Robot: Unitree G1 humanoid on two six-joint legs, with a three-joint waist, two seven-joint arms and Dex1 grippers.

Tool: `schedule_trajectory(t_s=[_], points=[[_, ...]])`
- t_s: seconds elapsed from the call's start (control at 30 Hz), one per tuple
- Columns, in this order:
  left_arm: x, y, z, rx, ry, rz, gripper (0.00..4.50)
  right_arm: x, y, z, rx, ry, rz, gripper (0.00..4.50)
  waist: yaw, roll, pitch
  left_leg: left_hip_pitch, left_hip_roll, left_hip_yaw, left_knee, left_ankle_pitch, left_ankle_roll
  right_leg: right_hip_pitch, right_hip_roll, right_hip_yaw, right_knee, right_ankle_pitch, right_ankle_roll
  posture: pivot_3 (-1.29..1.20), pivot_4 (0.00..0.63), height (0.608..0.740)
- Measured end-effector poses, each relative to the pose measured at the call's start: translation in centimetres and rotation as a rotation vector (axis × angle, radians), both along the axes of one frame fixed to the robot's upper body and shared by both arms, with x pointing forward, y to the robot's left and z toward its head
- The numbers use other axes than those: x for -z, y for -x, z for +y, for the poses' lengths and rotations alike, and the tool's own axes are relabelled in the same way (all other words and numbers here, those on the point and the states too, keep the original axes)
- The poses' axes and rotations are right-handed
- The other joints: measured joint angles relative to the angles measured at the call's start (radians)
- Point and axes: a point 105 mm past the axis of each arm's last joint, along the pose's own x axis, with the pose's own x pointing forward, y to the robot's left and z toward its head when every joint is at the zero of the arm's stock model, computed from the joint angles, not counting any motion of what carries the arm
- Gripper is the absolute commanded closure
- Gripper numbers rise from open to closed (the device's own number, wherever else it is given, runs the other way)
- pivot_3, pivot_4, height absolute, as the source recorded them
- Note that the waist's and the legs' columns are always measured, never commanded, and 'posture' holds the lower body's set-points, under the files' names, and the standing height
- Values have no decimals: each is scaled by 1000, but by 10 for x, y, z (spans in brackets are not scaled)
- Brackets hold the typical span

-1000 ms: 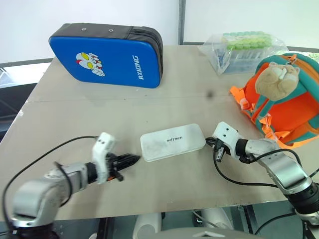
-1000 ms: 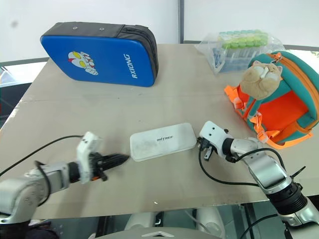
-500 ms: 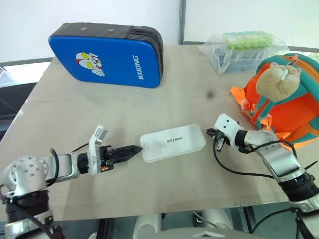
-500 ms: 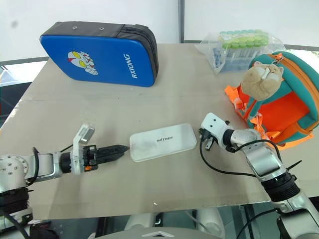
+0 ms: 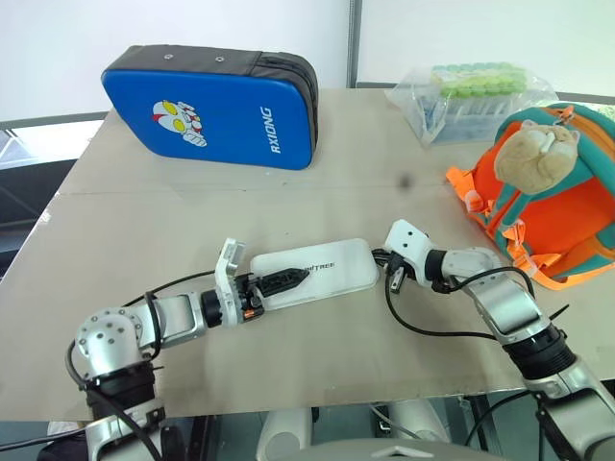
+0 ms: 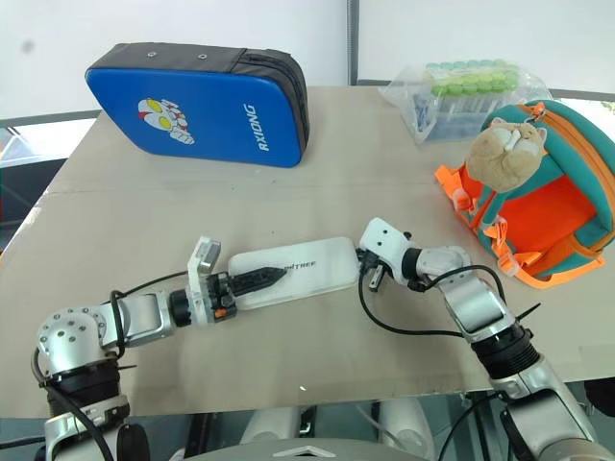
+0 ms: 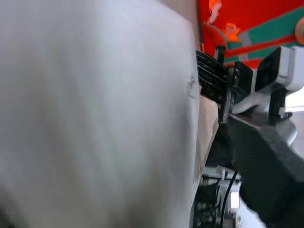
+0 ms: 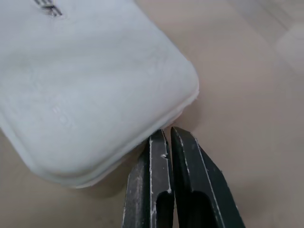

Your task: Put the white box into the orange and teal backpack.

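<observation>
The white box [image 5: 322, 270] lies flat on the table, near the middle of its front half. My left gripper [image 5: 288, 279] lies over the box's left end, pointing right along its top. Very close in the left wrist view is the box's surface [image 7: 95, 95]. My right gripper [image 8: 166, 133] is shut, its tips against the rim at the box's right-hand corner [image 8: 95, 85], nothing between them. The orange and teal backpack [image 5: 562, 216] is at the right edge, with a beige plush charm [image 5: 538, 144] on it.
A blue zip case [image 5: 211, 106] with a cartoon figure stands at the back left. A clear bag of green-capped tubes [image 5: 471, 91] sits at the back right, behind the backpack. Bare tabletop [image 5: 144, 221] separates the box from the case.
My left gripper has moved right onto the box's left end and rolled over. My right gripper has moved left against the box's right end, and the box has slid a little left.
</observation>
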Motion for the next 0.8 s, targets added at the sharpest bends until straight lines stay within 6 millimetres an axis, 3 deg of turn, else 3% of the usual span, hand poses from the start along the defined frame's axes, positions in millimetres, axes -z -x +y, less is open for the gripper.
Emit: schedule_trajectory(t_s=[0.03, 0.07, 0.1, 0.33, 0.43, 0.57, 0.67, 0.8], points=[[-4, 1, -1, -1, 38, -8, 2735, -2, 2, -4, 17, -20, 10, 4101, 1, 0, 0, -1, 0, 0, 0, 0, 0, 0, 0, -1, 0, 0, 0, 0, 150, 740], [-9, -1, -3, -1, 60, -25, 3009, -7, 4, -10, 45, -63, 27, 3981, 5, 0, 0, -1, 0, -1, 0, 0, 0, 0, -1, -1, 0, 0, 0, 0, 150, 740], [-12, -1, -4, -1, 77, -33, 3384, -19, 9, -19, 76, -136, 29, 3564, 10, 0, 0, -1, 0, -1, 0, 0, 0, 0, -2, -2, 0, 0, 0, 0, 150, 740], [-25, 0, 7, -38, 45, -58, 3462, -100, 52, -74, 247, -391, -48, 108, 4, 0, 1, 0, 1, -2, -2, 0, 0, 0, -2, -2, 0, 0, 0, 0, 150, 740], [-39, -3, 12, -62, -3, -139, 3462, -105, 62, -102, 445, -362, -68, 0, 7, 0, 1, 0, 1, -1, -2, 0, 0, 0, -2, -2, -1, 0, -1, 0, 150, 740], [-67, -12, 3, -33, 10, -273, 3462, -96, 56, -133, 733, -328, -62, 0, 10, 0, 1, -1, -1, 2, 0, 0, 0, -1, -4, 0, -2, 0, 0, 0, 150, 740], [-83, -17, -6, 7, 3, -348, 3462, -102, 40, -146, 905, -352, -108, 0, 4, 1, 1, -1, -3, 3, 0, 0, 0, -1, -3, 1, -2, 0, 0, 0, 150, 740], [-82, -20, -15, 28, -9, -364, 3462, -118, 3, -150, 1028, -432, -182, 0, -8, 1, 1, -2, -5, 3, -4, 0, 0, -3, -2, 1, -3, 0, 0, 0, 150, 740]])
